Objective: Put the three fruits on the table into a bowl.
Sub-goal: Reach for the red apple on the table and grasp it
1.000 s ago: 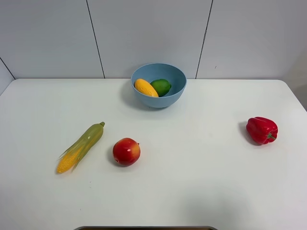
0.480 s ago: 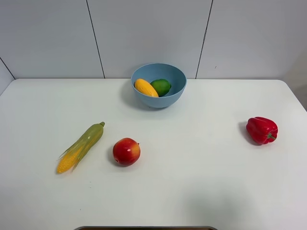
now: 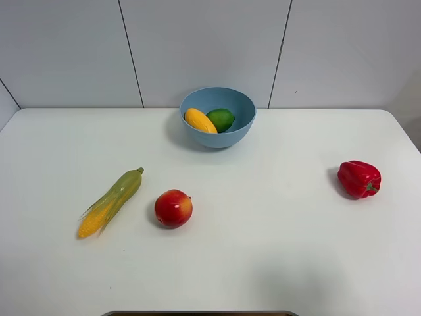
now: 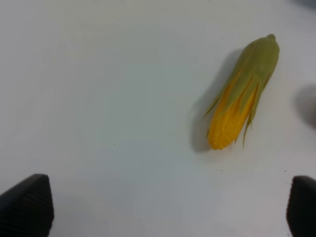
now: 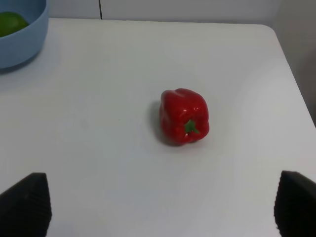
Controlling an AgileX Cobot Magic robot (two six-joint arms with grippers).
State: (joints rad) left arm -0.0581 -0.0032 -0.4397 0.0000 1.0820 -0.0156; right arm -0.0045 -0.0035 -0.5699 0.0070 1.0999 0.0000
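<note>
The left claw (image 4: 164, 207) is spread wide, its two dark fingers (image 4: 27, 205) far apart with only bare table (image 3: 263, 230) between them; it has hold of nothing. Ahead of it, clear of both fingers, the corn (image 4: 242, 94) lies flat on the table. The apple (image 3: 173, 208) sits on the table just beside the corn without touching it, on the left claw's half of the table, and no claw is on it. The right claw (image 5: 160, 205) is also wide open and empty. Straight ahead of it, well clear of its fingers (image 5: 24, 205), the red pepper (image 5: 184, 116) rests on the table with its green stem turned toward the claw. Farther from that claw than the pepper and off to one side stands the blue bowl (image 5: 19, 44), near the table's back edge. The lime (image 5: 11, 22) lies inside the bowl, and the mango (image 3: 200, 120) lies in there against it.
</note>
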